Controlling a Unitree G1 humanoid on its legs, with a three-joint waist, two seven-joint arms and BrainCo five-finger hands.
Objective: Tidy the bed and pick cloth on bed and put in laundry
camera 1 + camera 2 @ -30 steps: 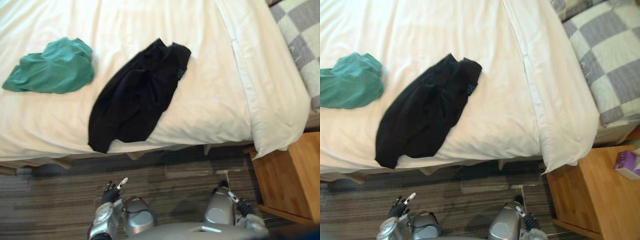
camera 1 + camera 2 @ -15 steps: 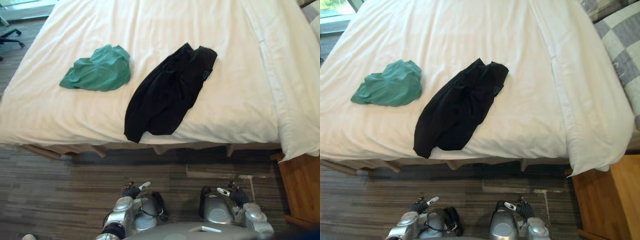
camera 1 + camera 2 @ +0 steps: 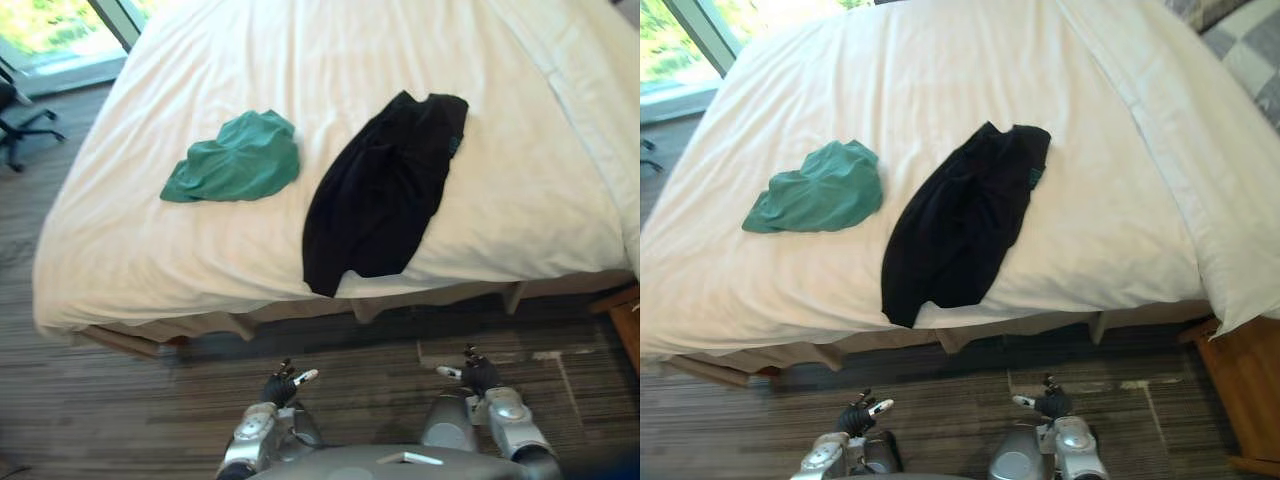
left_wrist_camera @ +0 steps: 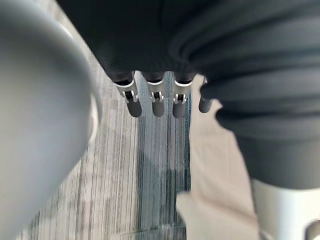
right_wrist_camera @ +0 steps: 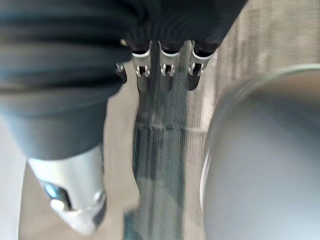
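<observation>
A black cloth [image 3: 385, 195] lies crumpled on the white bed [image 3: 180, 250], its lower end hanging over the near edge. A green cloth [image 3: 238, 160] lies bunched up to its left, further from the edge. Both hands hang low over the floor, short of the bed. My left hand [image 3: 280, 385] is open and holds nothing, with its fingers [image 4: 155, 100] straight over the carpet. My right hand [image 3: 478, 372] is open too, fingers [image 5: 167, 75] straight and empty.
A folded white duvet [image 3: 1180, 150] runs along the bed's right side, with a checked pillow [image 3: 1250, 50] beyond it. A wooden nightstand [image 3: 1245, 390] stands at the lower right. An office chair [image 3: 20, 125] and a window [image 3: 60, 30] are at the far left. Striped dark carpet [image 3: 120, 410] lies between me and the bed.
The whole picture has shifted, so the camera has turned towards the bed's left end. The cloths lie as before on the sheet. Both hands stay low and empty.
</observation>
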